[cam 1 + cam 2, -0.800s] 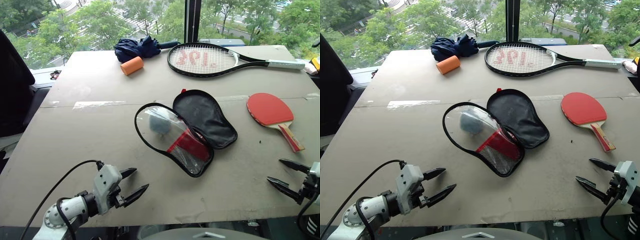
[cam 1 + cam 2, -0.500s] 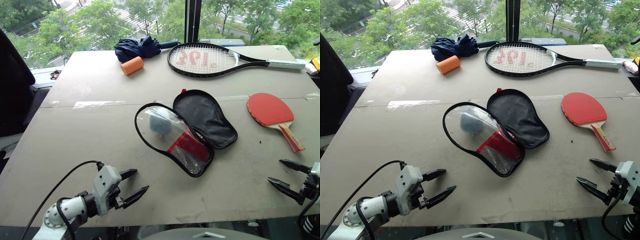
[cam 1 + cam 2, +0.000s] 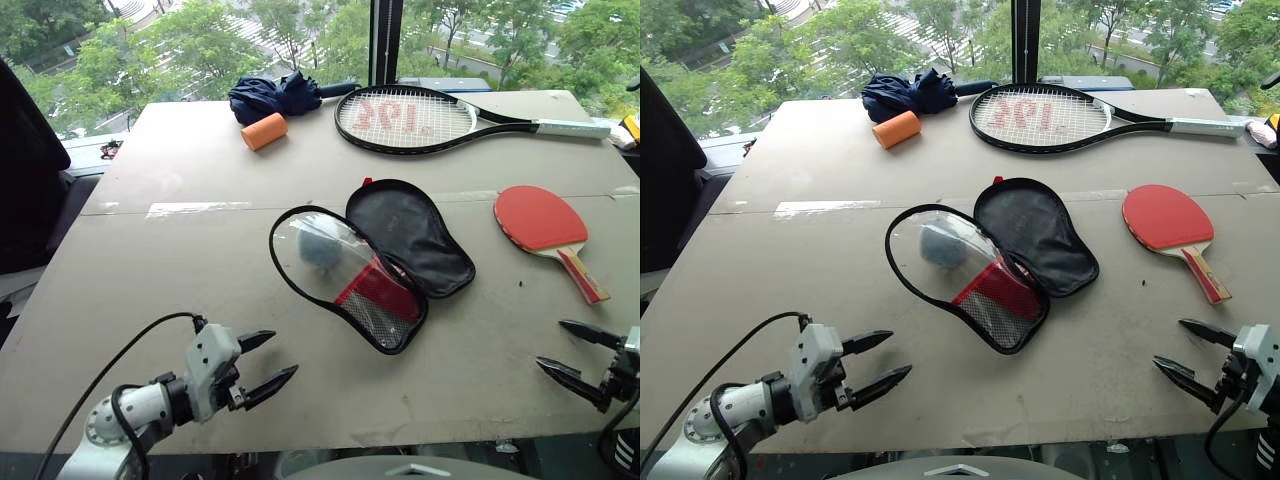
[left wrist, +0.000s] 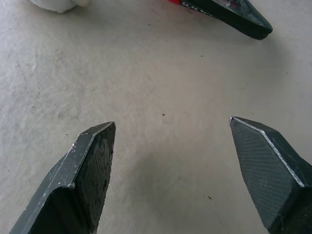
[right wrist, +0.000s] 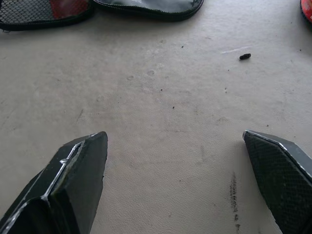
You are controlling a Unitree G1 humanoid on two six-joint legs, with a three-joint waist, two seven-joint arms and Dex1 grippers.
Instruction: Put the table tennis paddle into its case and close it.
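Both jaws spread; paddle beyond right gripper, apart.

A red mark is painted on the strings of the tennis racket, top centre; its characters cannot be read.
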